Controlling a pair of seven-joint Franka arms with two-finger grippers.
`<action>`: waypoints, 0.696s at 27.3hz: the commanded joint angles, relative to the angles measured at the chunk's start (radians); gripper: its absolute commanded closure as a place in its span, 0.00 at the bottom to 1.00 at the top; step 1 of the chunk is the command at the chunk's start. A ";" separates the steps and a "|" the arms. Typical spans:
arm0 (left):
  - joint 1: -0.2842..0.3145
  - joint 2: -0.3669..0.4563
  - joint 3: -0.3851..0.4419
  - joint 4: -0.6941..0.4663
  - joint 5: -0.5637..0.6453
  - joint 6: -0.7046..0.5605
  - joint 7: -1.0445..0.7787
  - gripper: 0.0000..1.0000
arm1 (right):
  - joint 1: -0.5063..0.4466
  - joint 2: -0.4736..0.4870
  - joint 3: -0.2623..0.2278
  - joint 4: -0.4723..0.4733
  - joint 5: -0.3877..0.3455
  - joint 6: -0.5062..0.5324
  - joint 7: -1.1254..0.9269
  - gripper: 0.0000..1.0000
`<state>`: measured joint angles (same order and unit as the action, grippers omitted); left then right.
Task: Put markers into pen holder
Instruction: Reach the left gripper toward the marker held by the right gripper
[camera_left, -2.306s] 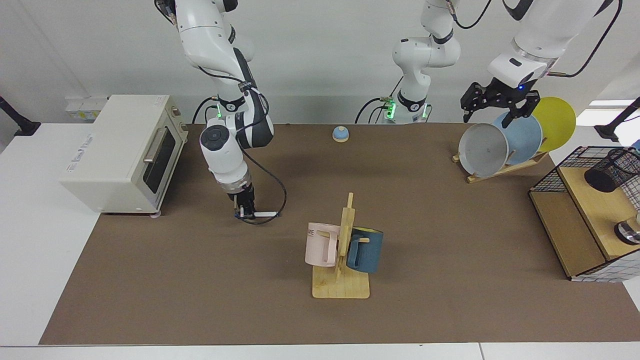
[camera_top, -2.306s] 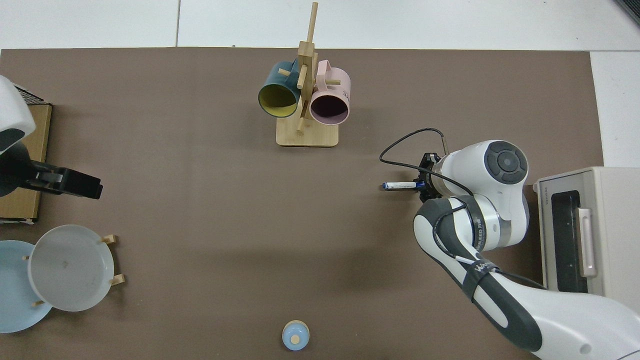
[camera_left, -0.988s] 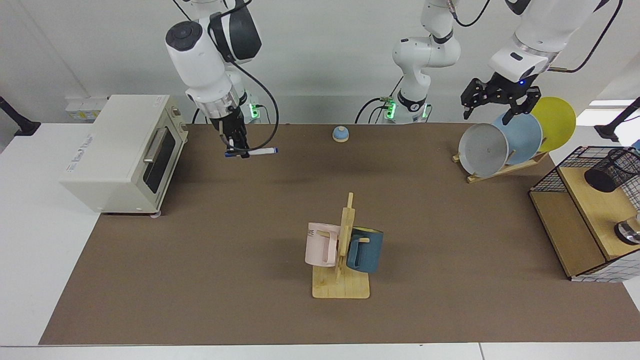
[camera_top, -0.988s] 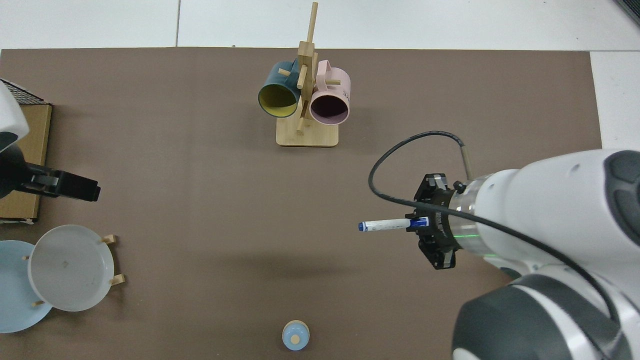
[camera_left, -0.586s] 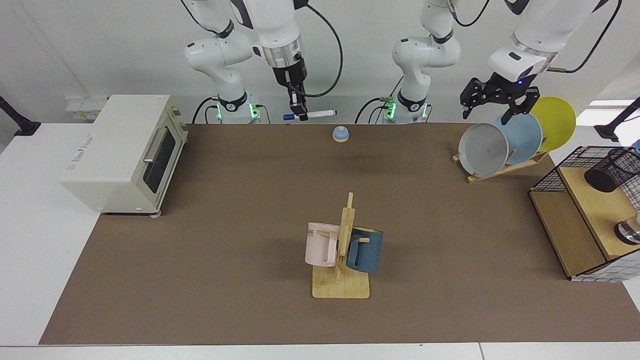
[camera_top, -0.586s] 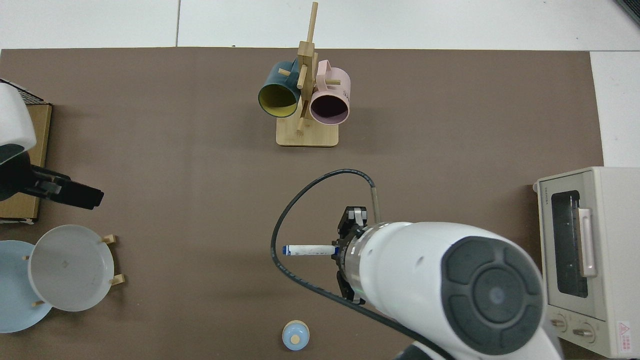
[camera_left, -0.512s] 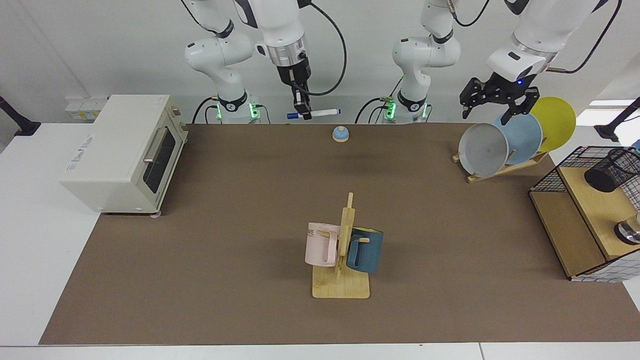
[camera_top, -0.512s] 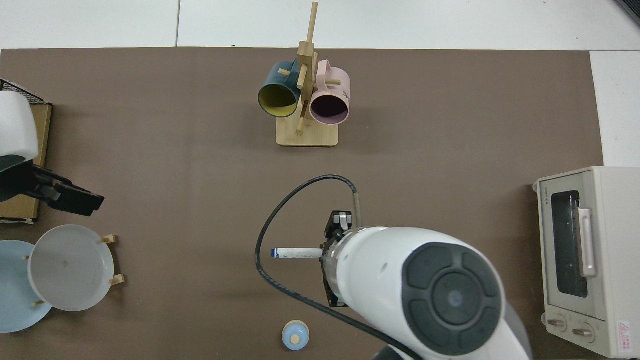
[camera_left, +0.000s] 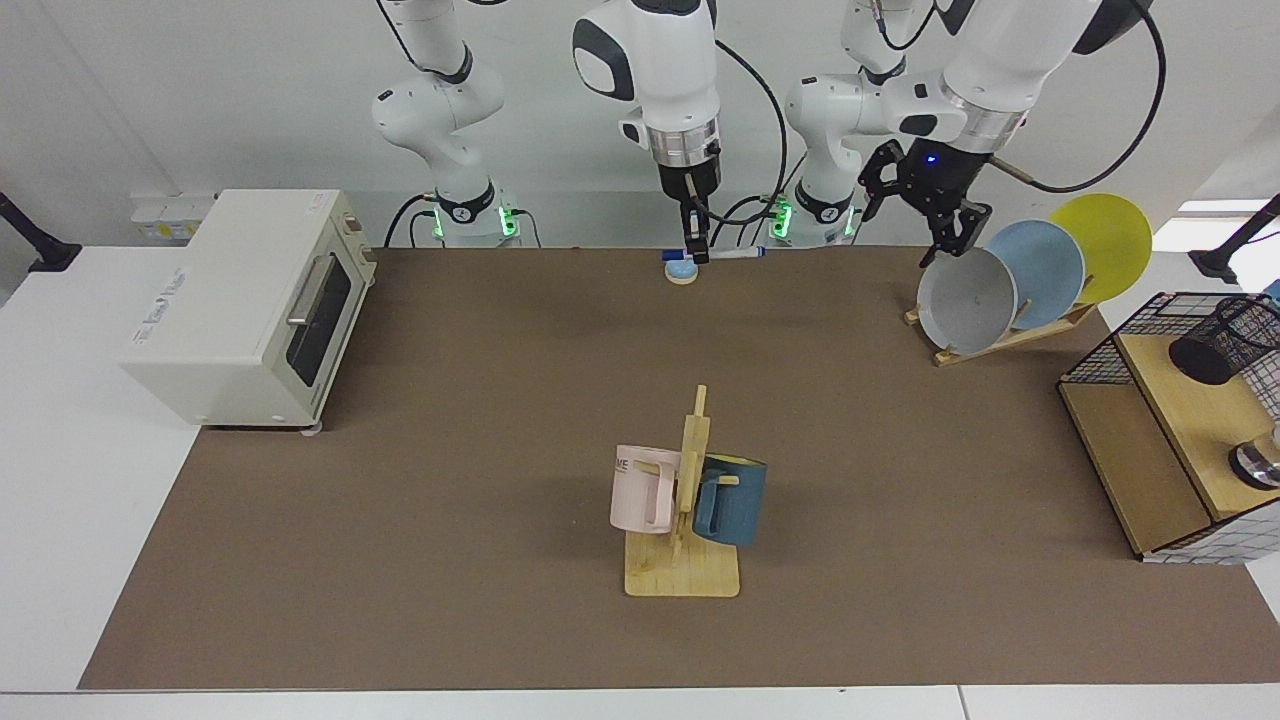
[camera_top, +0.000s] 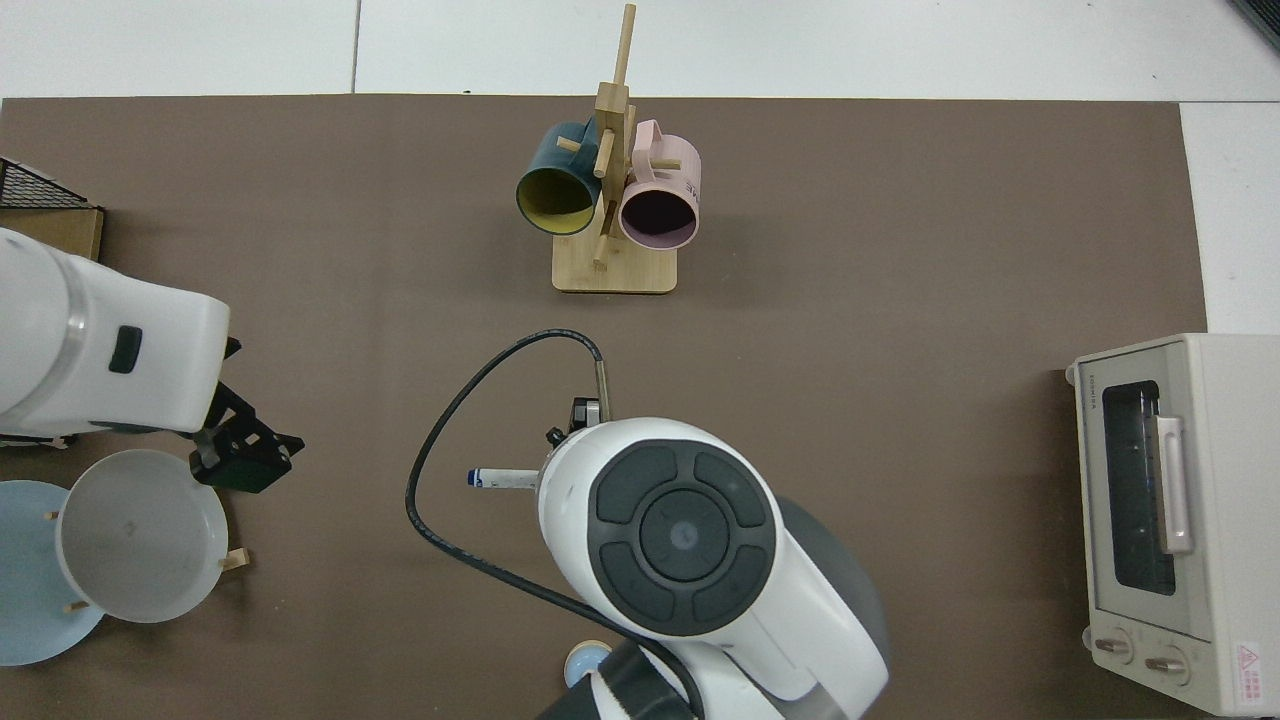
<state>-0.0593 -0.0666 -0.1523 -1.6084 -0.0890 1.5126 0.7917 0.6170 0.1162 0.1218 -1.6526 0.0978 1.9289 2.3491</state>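
My right gripper (camera_left: 697, 250) hangs high above the middle of the mat, shut on the marker (camera_left: 738, 254). The marker lies level, white barrel with blue ends, poking toward the facing view's right. In the top view the marker's one blue end and part of its white barrel show; the arm's wrist hides the rest and the gripper. My left gripper (camera_left: 912, 225) is open and empty, up beside the grey plate; in the top view the left gripper (camera_top: 250, 460) is at that plate's edge. The pen holder (camera_left: 1220, 345), a black mesh cup, sits tilted on the wooden shelf at the far right.
A small blue bell (camera_left: 682, 270) sits on the mat, farther back than the held marker. A plate rack (camera_left: 1000, 338) holds grey, blue and yellow plates. The mug tree (camera_left: 685, 500) with two mugs stands mid-table, a toaster oven (camera_left: 250, 300) at the left, a wire-and-wood shelf (camera_left: 1130, 480) at the right.
The right gripper picked the marker off the mat near the oven, raised it and carried it across to above the middle of the mat. The left gripper moved only a little toward the middle.
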 joint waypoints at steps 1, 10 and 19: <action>0.004 -0.048 -0.026 -0.091 -0.072 0.072 0.107 0.02 | 0.013 0.031 -0.004 0.053 -0.009 -0.007 0.029 1.00; -0.023 -0.045 -0.059 -0.153 -0.141 0.123 0.196 0.04 | 0.018 0.034 0.002 0.056 -0.001 0.024 0.027 1.00; -0.119 -0.044 -0.059 -0.249 -0.199 0.250 0.193 0.19 | 0.017 0.037 0.002 0.059 0.008 0.038 0.021 1.00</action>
<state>-0.1379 -0.0766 -0.2246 -1.7737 -0.2516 1.6798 0.9659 0.6354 0.1374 0.1221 -1.6119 0.0992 1.9462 2.3491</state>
